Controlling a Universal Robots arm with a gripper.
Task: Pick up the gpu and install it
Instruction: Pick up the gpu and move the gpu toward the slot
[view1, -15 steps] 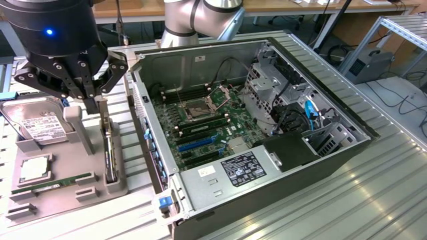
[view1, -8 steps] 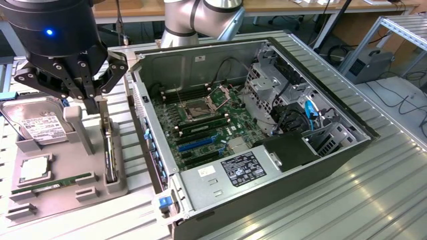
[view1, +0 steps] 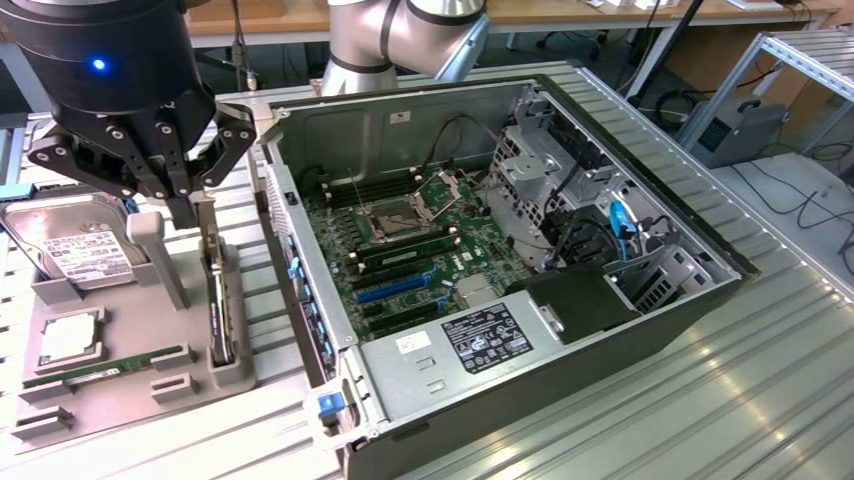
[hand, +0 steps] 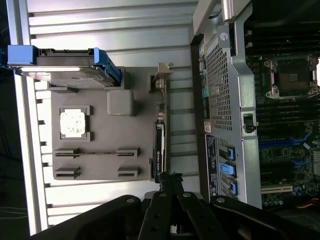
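The main risk is at the card's top edge. The gpu (view1: 220, 300) stands on its long edge in a slot of the grey tray (view1: 134, 330). It is on the tray's 3 o'clock side in the exterior view, close to the open computer case (view1: 667, 210). The gripper (view1: 191, 200) hangs right over it. The fingers are drawn narrow, with only a slight gap between them, and they hold nothing. In the wrist view the gripper (hand: 167, 179) sits over one end of the card (hand: 159, 147), not over its middle.

If the gap is thinner than the card, coming down would likely push a fingertip onto the edge instead of astride it. That could press the card into its slot or scrape it. A hold taken so near one end could also let the card swing or jam in the slot as it lifts.

The tray's upright grey post (view1: 160, 250) stands just beside the fingers at about 8 o'clock, and the case wall is near at 3 o'clock. A sideways drift could therefore knock either one.

The hard drive (view1: 74, 245) at 10 o'clock on the tray and the memory stick (view1: 107, 368) at 7 o'clock lie well apart from the gripper. The blue slots (view1: 394, 285) on the board inside the case have no card in them.
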